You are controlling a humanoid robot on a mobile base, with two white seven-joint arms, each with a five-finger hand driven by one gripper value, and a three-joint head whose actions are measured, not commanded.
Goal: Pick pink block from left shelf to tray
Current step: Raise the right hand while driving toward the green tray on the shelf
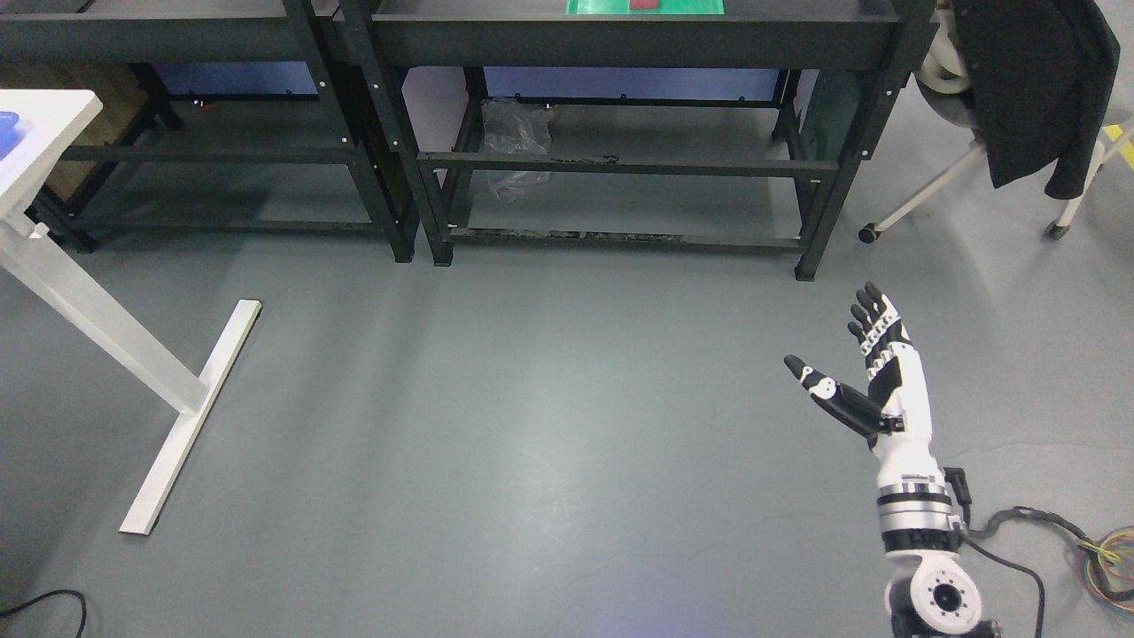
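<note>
Right hand (873, 372) sits at lower right, fingers spread and holding nothing, raised over bare floor, probably just staged for a reach. A reddish-pink block (644, 5) lies on the green tray (700, 7) at the top edge, on the black shelf (620, 40).

Black shelves (620, 164), green tray (647, 7) w/ dark red block (644, 4), grey floor (532, 399), white/black right hand (873, 372)

I see the green tray (645, 7) sliced by the top edge, with 1 dark reddish thing (645, 3) on it too clipped to identify. The white table (35, 133) runs off the left edge, a blue object (7, 124) barely peeking in.
</note>
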